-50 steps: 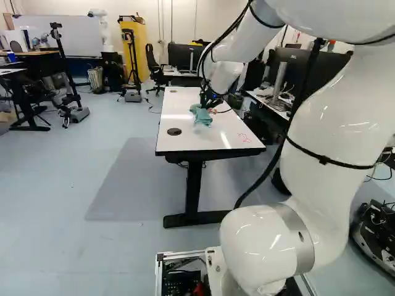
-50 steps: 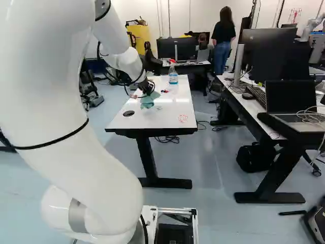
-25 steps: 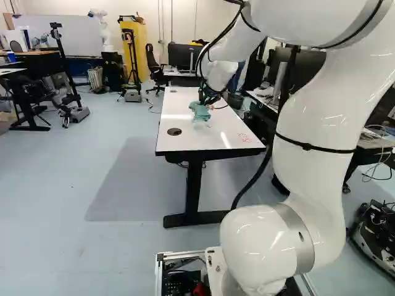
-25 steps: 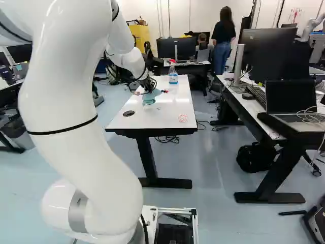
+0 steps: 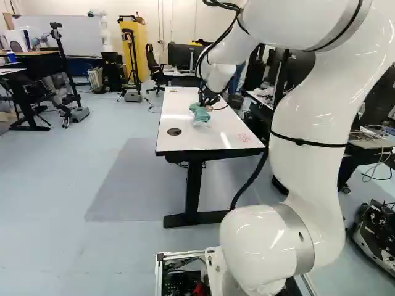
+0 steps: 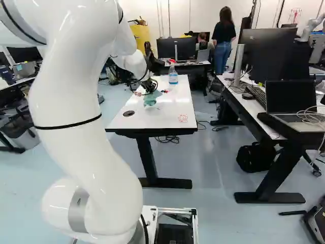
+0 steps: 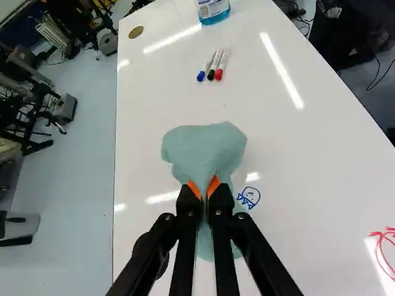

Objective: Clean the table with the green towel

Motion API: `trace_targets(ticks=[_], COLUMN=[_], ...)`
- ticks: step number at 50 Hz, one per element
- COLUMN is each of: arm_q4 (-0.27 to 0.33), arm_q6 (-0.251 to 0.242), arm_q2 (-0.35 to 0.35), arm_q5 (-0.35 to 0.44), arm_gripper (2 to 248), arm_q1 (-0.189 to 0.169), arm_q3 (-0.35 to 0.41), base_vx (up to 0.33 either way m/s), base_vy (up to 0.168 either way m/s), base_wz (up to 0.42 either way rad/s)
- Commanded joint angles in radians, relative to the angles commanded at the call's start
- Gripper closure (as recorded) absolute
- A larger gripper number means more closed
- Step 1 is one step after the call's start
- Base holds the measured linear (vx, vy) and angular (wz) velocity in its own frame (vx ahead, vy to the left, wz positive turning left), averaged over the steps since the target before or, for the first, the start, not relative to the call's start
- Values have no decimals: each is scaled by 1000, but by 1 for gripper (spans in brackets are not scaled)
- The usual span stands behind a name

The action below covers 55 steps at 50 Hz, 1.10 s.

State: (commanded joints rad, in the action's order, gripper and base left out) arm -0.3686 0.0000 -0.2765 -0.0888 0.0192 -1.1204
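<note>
Left base view had the white jointed arm point(image 5: 308, 117) reaching over a long, white rectangular worktop point(image 5: 197, 143) with a black edge, and its black two-fingered pincer point(image 5: 203, 102) was down at the pale green cloth towel point(image 5: 200, 115). Wrist view made the grip pretty clear: the pincer point(image 7: 205, 189) was clamped on the towel, cloth bunched between its orange pads point(image 7: 214, 184). Part of the towel fanned out ahead of the fingers and more hung underneath, all of it over the worktop.

Right next to the cloth there was a little blue doodle point(image 7: 249, 197), and a red scribble point(image 6: 183, 118) sat near the worktop's closest right corner in the right base view. Three white-barrelled markers point(image 7: 217, 60) with blue, black and red ends were lying side by side ahead of the towel. Past those stood a clear spray bottle point(image 6: 173, 79) with blue liquid and a red nozzle.
</note>
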Motion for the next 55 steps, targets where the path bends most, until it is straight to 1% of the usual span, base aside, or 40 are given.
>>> trace_targets(ticks=[50, 55], arm_q4=[0, 0], arm_q6=[0, 0], arm_q2=[-121, -125], arm_q5=[0, 0], arm_gripper=[220, 220], arm_q1=[0, 0], arm_q3=[-17, -18], base_vx=[0, 0], base_vy=[0, 0], base_wz=[0, 0])
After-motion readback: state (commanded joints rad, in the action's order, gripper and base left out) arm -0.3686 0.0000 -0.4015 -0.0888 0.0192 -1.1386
